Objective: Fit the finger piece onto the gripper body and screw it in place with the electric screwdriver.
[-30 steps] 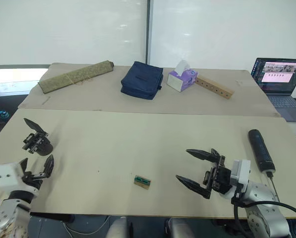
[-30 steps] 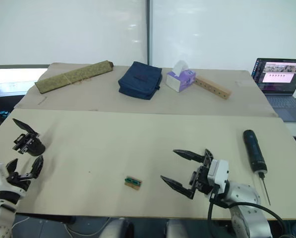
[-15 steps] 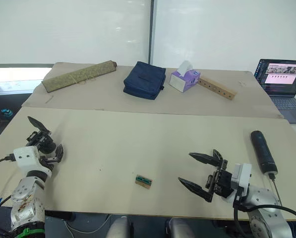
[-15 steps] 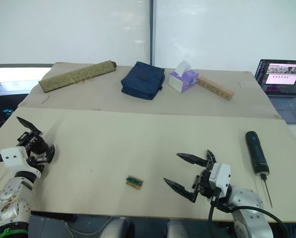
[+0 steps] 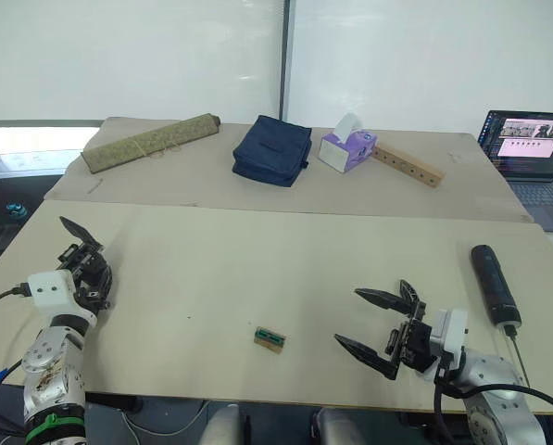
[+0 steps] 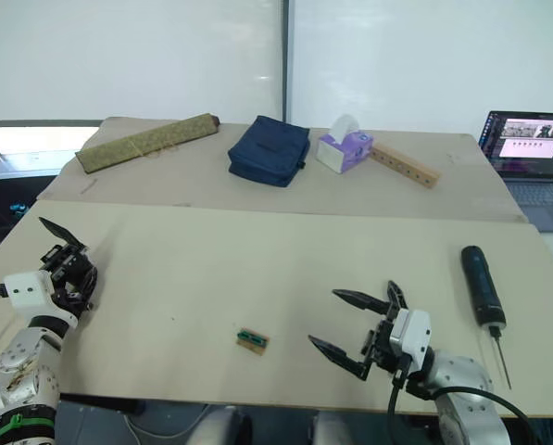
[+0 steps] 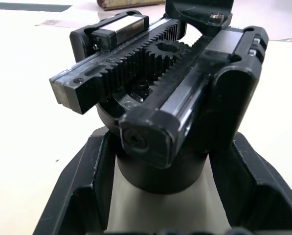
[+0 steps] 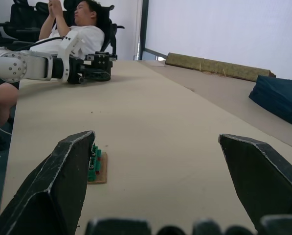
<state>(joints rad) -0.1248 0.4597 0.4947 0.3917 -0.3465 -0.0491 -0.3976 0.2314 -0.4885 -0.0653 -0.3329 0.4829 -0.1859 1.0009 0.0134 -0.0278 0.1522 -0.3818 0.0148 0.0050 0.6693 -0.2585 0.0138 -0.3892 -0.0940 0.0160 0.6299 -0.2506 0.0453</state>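
Now left gripper (image 7: 160, 196) has closed in around the gripper body (image 7: 160, 112) at near left, fingers straddling its base, grasp starting. Right gripper (image 5: 376, 326) wide open, empty; screwdriver (image 5: 493, 284) far right.

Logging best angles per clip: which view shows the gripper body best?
The left wrist view: the gripper body sits close up between the left pincer's fingers, rack teeth and gear plain. Both eye views show it small at the table's left edge; the right wrist view shows it far off, by the left arm.
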